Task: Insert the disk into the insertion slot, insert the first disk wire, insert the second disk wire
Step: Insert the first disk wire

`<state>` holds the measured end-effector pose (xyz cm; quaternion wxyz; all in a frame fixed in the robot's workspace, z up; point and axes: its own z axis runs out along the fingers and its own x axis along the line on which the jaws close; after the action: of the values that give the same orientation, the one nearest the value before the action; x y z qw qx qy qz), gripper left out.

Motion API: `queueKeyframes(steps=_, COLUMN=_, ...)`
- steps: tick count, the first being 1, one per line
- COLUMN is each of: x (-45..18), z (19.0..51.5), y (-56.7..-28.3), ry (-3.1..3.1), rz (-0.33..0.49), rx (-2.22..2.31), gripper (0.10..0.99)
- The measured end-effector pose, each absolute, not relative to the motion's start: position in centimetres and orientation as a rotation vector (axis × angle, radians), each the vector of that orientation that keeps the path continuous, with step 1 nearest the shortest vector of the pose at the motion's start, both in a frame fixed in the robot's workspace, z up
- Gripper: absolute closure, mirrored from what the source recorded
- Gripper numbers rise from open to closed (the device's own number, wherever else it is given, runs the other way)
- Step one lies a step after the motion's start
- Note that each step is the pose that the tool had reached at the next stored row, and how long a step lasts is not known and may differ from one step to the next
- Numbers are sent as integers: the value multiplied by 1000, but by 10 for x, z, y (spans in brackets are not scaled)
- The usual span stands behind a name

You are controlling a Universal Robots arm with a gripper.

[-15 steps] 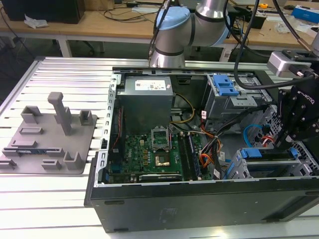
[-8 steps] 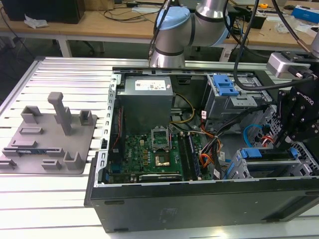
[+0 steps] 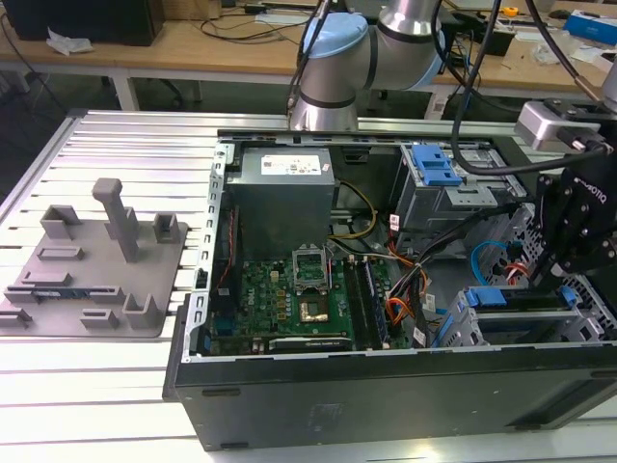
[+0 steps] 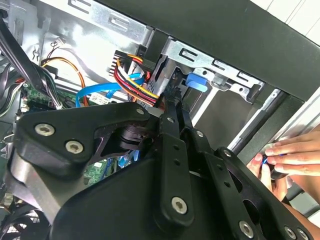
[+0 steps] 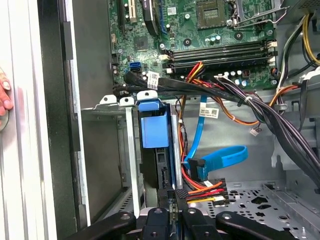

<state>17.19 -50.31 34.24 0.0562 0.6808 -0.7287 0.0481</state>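
The disk point(image 5: 155, 129) sat on edge inside the insertion slot point(image 3: 461, 326), at the near side of the computer case point(image 3: 386, 391) toward the exterior view's right, with its blue carrier end showing in the first wrist view. The gripper point(image 5: 173, 198) stood at the disk's connector end with its fingers pressed together, apparently pinching the black power connector point(image 5: 186, 192) of the red, yellow and black wire bundle point(image 4: 134, 80). Three hazards were judged likely. First, if the connector met the disk's socket tilted or offset, a push could bend the contacts or shove the disk along the slot instead of seating the plug. Second, the bundle looked short, and its pull could twist the connector in the pinch or drag it out. Third, the blue data cable point(image 5: 222, 159) hung with its plug loose just beside the fingers and could snag between them and the disk. A person's hands were over the table beside the case, so any sideways swing of the arm risked contact.
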Motion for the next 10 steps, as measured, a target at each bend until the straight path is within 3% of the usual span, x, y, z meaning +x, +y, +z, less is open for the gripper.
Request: queueKeyframes(steps=10, x=172, z=344, y=-505, ry=-2227, rz=114, rx=2081, gripper=922)
